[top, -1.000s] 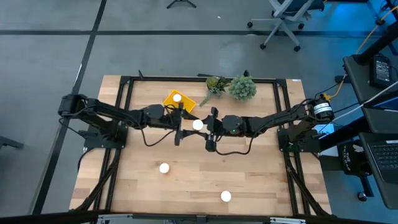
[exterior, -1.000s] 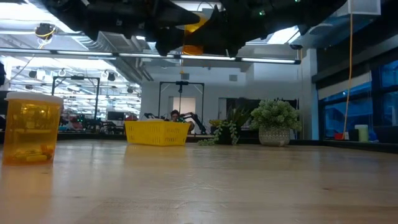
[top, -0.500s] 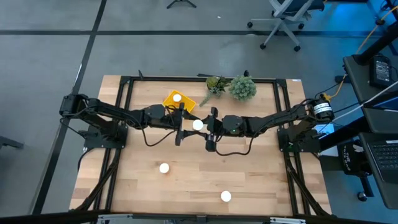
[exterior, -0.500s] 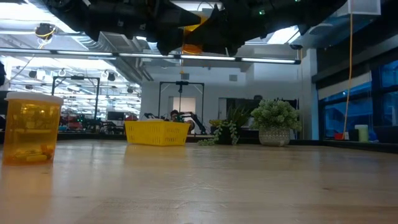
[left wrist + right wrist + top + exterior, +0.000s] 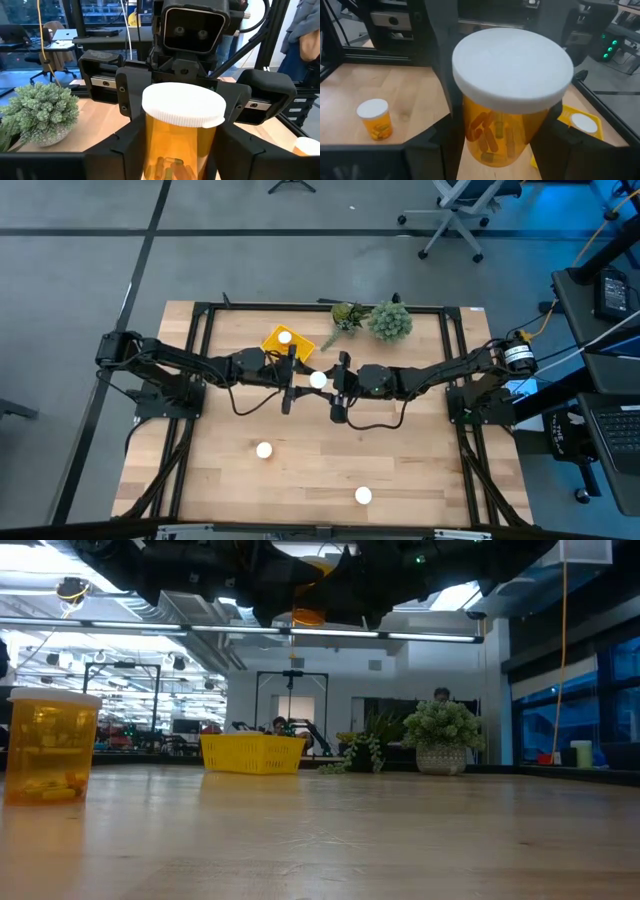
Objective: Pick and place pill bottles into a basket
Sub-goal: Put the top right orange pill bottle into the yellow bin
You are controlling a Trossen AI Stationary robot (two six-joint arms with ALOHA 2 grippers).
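**One pill bottle held between both arms above the tabletop**

We see a pill bottle (image 5: 318,380) with a white cap and orange body held up off the tabletop (image 5: 300,480), near its middle and just beside the yellow basket (image 5: 288,340). In the left wrist view this bottle (image 5: 182,130) stands upright between dark fingers, with pills visible at its bottom; in the right wrist view the same bottle (image 5: 512,95) fills the frame, again flanked by dark fingers on both sides.

The left end effector (image 5: 292,383) reaches in from the left and the right end effector (image 5: 338,387) from the right, and the bottle sits between them. Fingers appear to press on the bottle's body in both wrist views, but we cannot tell for certain which end effector is bearing it, or whether both are.

A second bottle (image 5: 285,336) already lies in the basket, its white cap showing from above. Two more bottles stand on the tabletop nearer the front edge: one (image 5: 264,450) toward the left, another (image 5: 363,496) toward the right, well apart from each other. In the low view, one bottle (image 5: 52,745) stands close at the left.

Two green plant clumps (image 5: 375,318) sit at the far edge, beside the basket.
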